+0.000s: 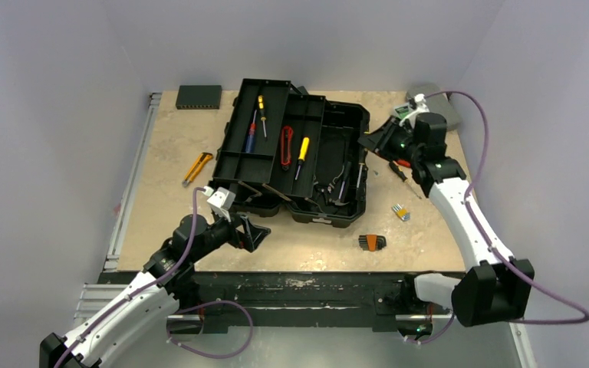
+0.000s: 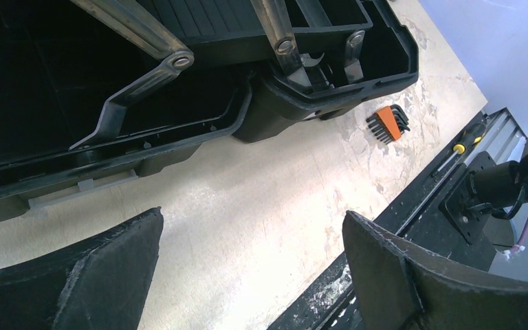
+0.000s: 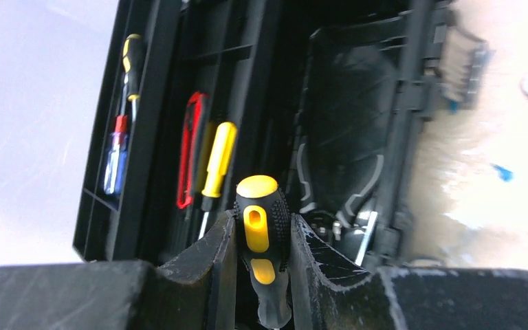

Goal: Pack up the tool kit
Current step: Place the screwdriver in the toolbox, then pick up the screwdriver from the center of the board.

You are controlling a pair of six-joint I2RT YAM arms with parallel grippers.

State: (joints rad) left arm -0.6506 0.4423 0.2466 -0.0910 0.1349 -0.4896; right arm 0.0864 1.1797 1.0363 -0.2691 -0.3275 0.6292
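The black toolbox stands open mid-table with its trays swung out to the left. The trays hold a yellow-black screwdriver, a red-blue screwdriver, a red cutter and a yellow-handled screwdriver. My right gripper is at the box's right rim, shut on a black-and-yellow screwdriver handle that stands between its fingers above the box's inside. My left gripper is open and empty over bare table by the box's front left corner.
Loose on the table are a yellow utility knife, an orange hex key set, a small silvery-yellow tool and a black-handled screwdriver. A thin black device lies back left and a grey case back right.
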